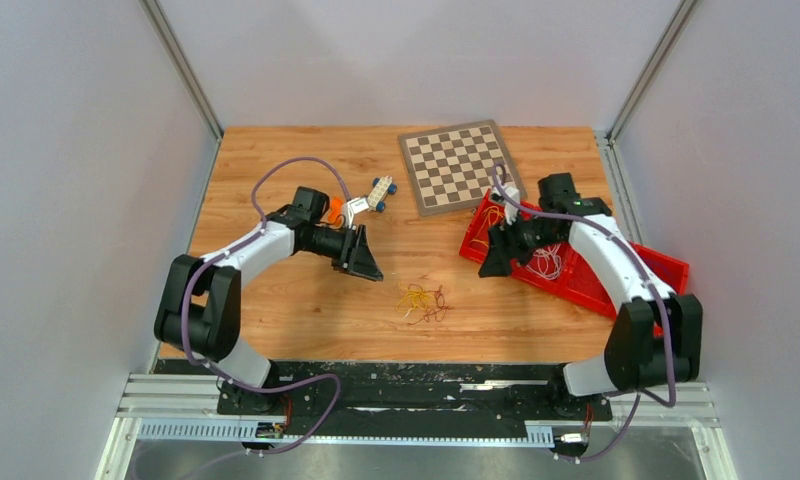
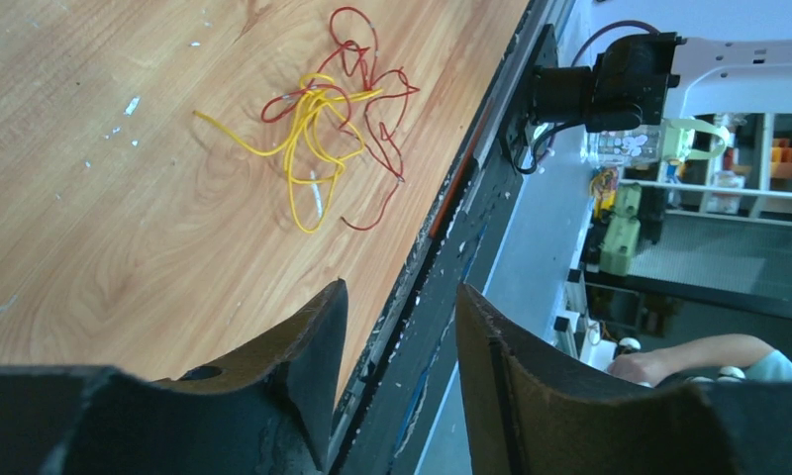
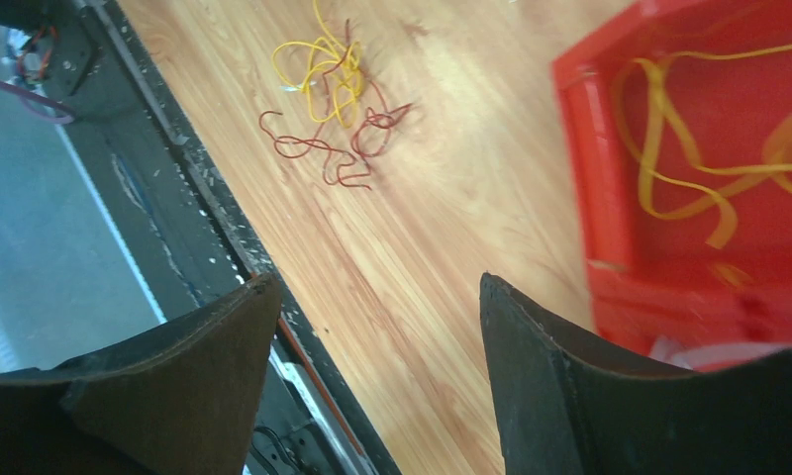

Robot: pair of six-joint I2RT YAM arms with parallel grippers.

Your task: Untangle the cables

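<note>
The left tool [image 1: 366, 265] is open, its two dark fingers [image 2: 303, 356] spread with nothing between them, and it hangs above bare wood left of the worktop's [image 1: 276, 300] middle. The right tool [image 1: 494, 262] is open too, its jaws wide apart and empty in the right wrist view. It sits over the left end of a red tray [image 1: 666, 265].

Between the two tools, closer to the near edge of the worktop, lie the cables [image 1: 424, 300]: a small knot of yellow and dark red wires, looped through one another and flat on the wood. Neither tool touches them.

The red tray rests at the right side of the worktop. Inside it are white wires [image 1: 546, 262] and yellow-orange strands [image 3: 689, 148]. A chessboard [image 1: 460, 165] lies at the far edge, touching the tray's far left corner. Left of it is a small white toy with blue wheels [image 1: 380, 192].
</note>
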